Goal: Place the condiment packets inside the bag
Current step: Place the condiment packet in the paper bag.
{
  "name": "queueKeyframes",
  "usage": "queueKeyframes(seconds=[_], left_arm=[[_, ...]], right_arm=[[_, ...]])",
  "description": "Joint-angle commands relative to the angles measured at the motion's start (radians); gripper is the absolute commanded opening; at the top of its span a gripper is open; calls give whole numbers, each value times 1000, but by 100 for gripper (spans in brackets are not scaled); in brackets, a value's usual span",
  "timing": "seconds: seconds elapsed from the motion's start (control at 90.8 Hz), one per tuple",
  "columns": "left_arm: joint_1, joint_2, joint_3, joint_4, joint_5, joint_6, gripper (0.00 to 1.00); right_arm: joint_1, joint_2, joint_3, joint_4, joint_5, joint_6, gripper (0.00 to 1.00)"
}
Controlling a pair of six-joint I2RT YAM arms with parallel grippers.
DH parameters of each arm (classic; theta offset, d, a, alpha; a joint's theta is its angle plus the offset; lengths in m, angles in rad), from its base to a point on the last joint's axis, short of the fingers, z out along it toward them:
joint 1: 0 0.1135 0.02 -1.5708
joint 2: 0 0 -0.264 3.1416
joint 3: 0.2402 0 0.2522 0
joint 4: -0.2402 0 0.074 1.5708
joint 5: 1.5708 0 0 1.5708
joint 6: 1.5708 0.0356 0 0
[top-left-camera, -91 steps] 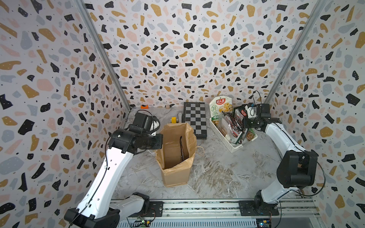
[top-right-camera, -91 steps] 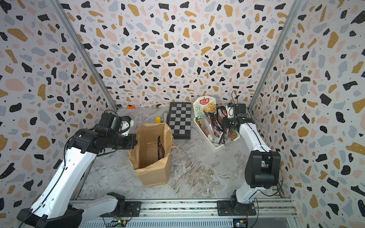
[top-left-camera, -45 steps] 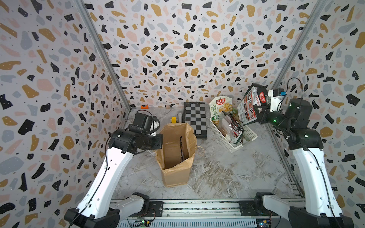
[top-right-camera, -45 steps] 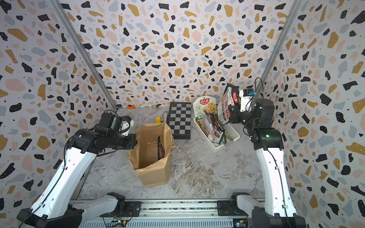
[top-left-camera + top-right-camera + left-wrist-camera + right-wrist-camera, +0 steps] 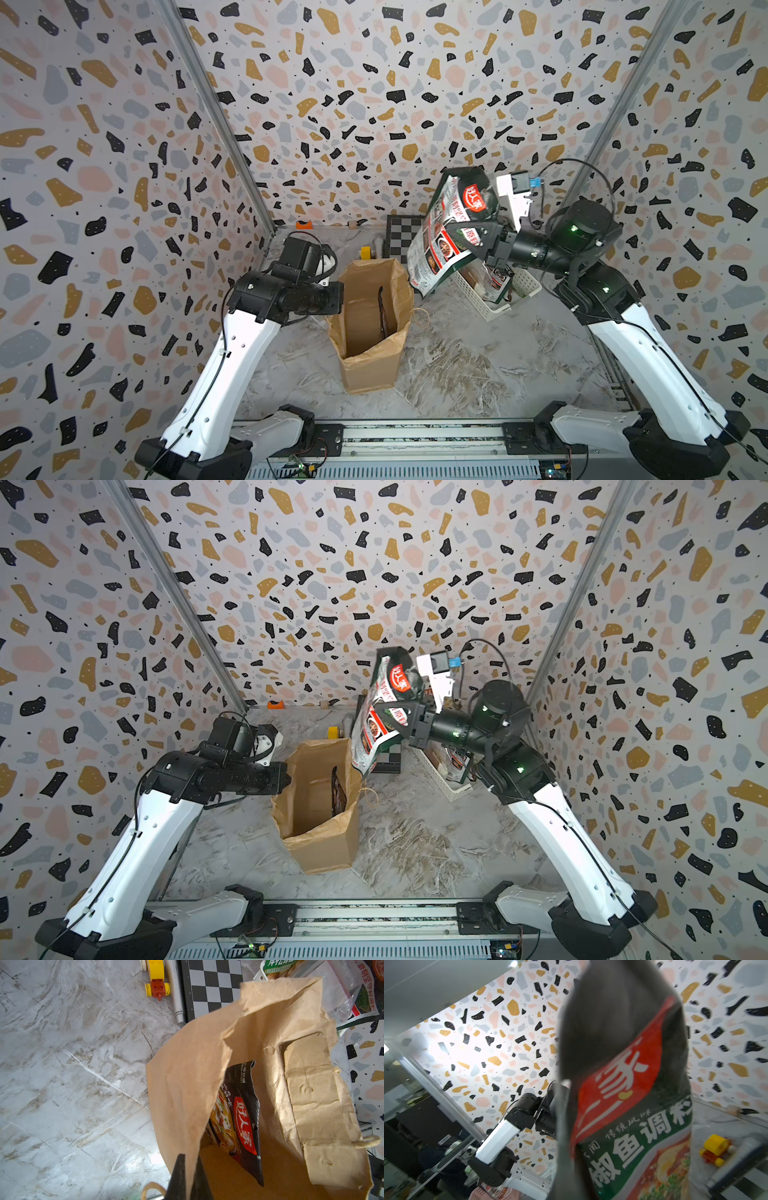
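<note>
"好人家" on the black packet point(image 5: 247, 1124) inside the bag point(image 5: 187, 1084); "椒鱼调" on the red-and-green packet point(image 5: 639, 1142)

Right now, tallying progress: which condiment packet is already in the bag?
The black red-logo packet standing upright in the bag. The held packet hangs from the right hand; other packets sit in the white basket.

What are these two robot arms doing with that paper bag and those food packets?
They are filling the brown paper bag. The left gripper pinches the bag's rim. The right gripper is shut on a green-and-black packet, held in the air near the bag's mouth, not yet inside. A second packet already sits in the bag; more packets wait in the white basket.
</note>
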Motion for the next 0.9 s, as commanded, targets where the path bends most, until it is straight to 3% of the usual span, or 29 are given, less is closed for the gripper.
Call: queueKeyframes(seconds=[0.0,0.253,0.551,0.892], left_arm=[[-5,-19,-10,40,11,1,0],[-5,-30,-10,39,11,1,0],[-5,-35,-13,39,11,3,0],[-5,-31,-19,43,7,1,0]], right_arm=[[92,46,74,159,-2,29,0],[224,173,44,217,59,46,0],[237,180,-154,282,120,100,0],[245,234,-221,279,152,53,0]])
